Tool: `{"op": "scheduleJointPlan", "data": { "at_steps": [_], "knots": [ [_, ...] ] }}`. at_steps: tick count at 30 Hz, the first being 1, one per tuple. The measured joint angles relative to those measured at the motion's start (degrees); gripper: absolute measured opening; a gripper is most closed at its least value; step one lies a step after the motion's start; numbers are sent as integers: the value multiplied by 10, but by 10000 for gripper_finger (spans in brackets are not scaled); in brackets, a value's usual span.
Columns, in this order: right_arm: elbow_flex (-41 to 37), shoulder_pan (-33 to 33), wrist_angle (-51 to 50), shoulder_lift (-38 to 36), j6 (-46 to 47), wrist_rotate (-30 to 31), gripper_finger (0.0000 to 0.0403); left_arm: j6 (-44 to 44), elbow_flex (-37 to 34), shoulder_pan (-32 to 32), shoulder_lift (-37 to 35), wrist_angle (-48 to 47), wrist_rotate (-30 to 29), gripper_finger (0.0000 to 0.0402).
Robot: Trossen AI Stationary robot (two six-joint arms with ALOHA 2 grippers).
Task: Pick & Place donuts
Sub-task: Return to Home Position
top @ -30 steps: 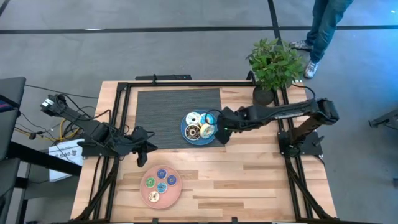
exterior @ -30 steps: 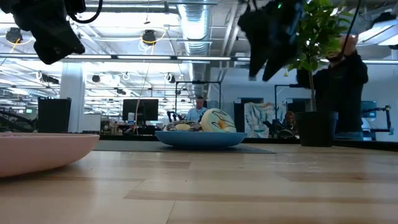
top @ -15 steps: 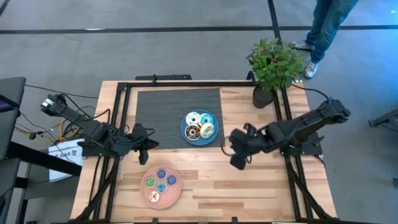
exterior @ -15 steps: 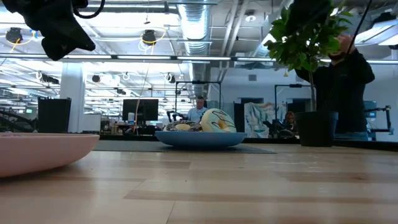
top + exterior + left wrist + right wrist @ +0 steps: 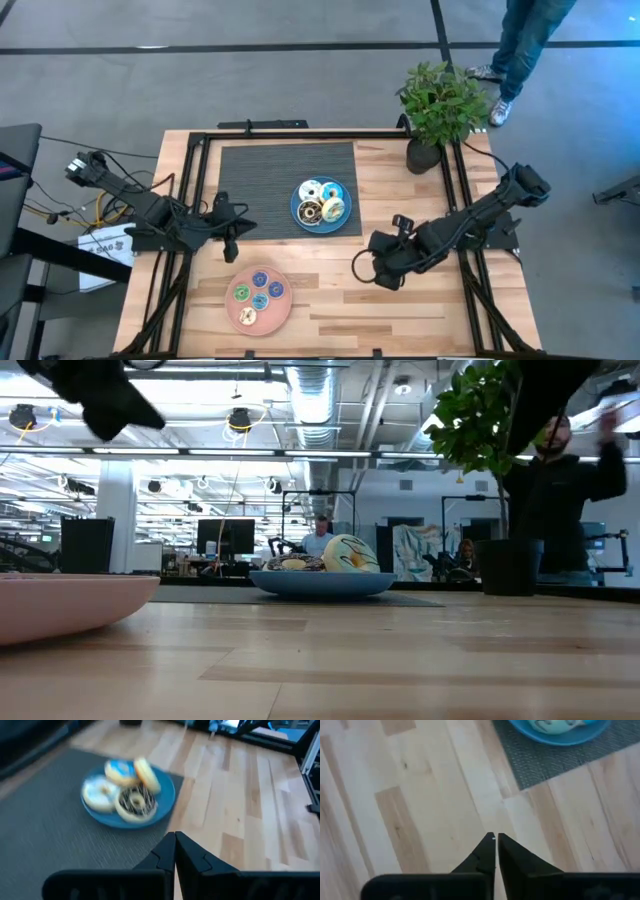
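Observation:
Several larger donuts (image 5: pixel 321 201), white, blue-iced, brown and yellow, lie on the blue plate (image 5: pixel 298 215) on the grey mat; in the left wrist view the donuts (image 5: pixel 127 790) show ahead of the fingers. Several tiny donuts (image 5: pixel 258 290) lie on the pink plate (image 5: pixel 236 313) near the front edge. My left gripper (image 5: pixel 236 226) hangs shut and empty to the left of the blue plate, pointing at it. My right gripper (image 5: pixel 384 251) hangs shut and empty over bare wood, to the right of the pink plate and nearer than the blue one.
A potted plant (image 5: pixel 438 104) stands at the table's far right corner. The grey mat (image 5: pixel 262 176) covers the far middle. A person's legs (image 5: pixel 520 45) show beyond the far right edge. Bare wood (image 5: pixel 400 310) lies at the near right.
My right gripper has drawn back from the blue plate's right rim toward the table's near edge and now hangs over bare wood with nothing in it. My left gripper has shifted a little toward the blue plate. The donuts lie still.

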Motion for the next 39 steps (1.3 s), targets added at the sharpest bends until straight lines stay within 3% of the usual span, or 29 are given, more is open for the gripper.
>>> {"op": "scheduleJointPlan", "data": {
  "at_steps": [5,12,16,20,24,31,39],
  "knots": [
    [0,2,34,14,11,-1,9,102,7,-21,-60,-7,-49,0],
    [0,-2,89,10,15,37,4,142,-16,-61,-221,-58,-102,0],
    [0,-11,104,10,16,39,1,231,-95,-64,-304,57,-39,0],
    [0,-28,115,10,15,39,1,338,-216,-53,-349,280,34,0],
    [0,-47,125,10,7,38,1,387,-297,-25,-368,408,42,0],
    [0,-76,140,10,5,31,0,387,-310,46,-443,355,134,0],
    [0,-85,159,10,5,30,0,381,-301,129,-442,311,222,0]
  ]
}}
